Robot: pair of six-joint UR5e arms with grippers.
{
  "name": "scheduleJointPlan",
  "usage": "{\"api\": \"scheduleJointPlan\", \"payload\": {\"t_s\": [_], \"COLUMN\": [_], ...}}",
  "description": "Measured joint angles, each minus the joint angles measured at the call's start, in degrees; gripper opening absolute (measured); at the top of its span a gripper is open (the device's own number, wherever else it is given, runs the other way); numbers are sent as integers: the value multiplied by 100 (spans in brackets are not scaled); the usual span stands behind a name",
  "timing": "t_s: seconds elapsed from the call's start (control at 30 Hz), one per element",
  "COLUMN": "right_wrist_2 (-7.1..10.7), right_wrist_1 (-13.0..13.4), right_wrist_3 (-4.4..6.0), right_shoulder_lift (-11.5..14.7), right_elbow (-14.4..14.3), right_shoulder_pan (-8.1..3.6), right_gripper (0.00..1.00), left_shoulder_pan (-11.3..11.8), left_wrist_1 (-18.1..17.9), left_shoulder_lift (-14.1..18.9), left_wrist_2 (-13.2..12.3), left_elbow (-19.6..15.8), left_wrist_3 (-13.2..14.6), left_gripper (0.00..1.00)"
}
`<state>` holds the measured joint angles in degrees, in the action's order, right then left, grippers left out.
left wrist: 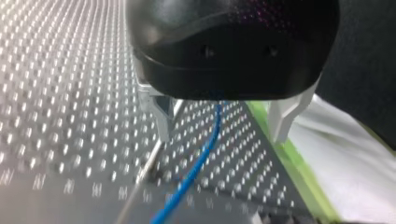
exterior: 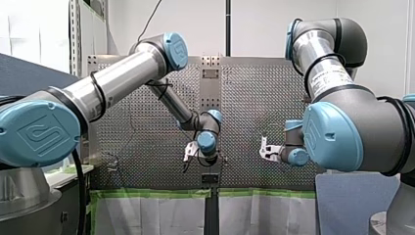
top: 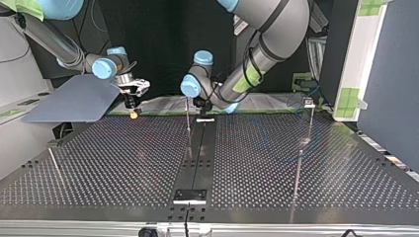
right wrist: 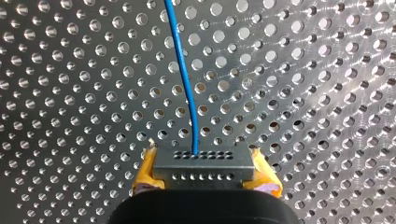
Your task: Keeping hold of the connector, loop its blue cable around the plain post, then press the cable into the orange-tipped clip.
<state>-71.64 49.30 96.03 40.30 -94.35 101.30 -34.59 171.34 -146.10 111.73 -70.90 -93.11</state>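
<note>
Two grippers engaged. Right gripper [right wrist: 204, 173] fingers pinch the connector [right wrist: 203, 164], with the blue cable [right wrist: 184, 79] running ahead over the table [right wrist: 70, 93]. Left gripper [left wrist: 220, 133] fingers are spread, cable between them, just beside the plain post [left wrist: 148, 164]. Loop looks not yet made. Next: carry the cable round the post, connector clamped.

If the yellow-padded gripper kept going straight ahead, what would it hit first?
Likely the perforated metal table, led by the grey connector my right gripper holds; only the blue cable lies between.
</note>
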Motion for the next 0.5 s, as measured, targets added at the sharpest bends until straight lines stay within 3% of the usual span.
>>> {"api": "scheduleJointPlan", "payload": {"t_s": [0.2, 0.5], "right_wrist_2": [0, 0], "right_wrist_1": [-3, -7], "right_wrist_3": [-3, -12], "right_shoulder_lift": [-1, -4], "right_elbow": [0, -1], "right_shoulder_pan": [3, 32], "right_gripper": [0, 0], "left_shoulder_pan": [-77, -140], "left_wrist_1": [-137, -621], "left_shoulder_lift": [95, 304], "left_wrist_2": [39, -67], "left_elbow": [-199, -693], "left_wrist_3": [-24, -63], "left_gripper": [100, 100]}}
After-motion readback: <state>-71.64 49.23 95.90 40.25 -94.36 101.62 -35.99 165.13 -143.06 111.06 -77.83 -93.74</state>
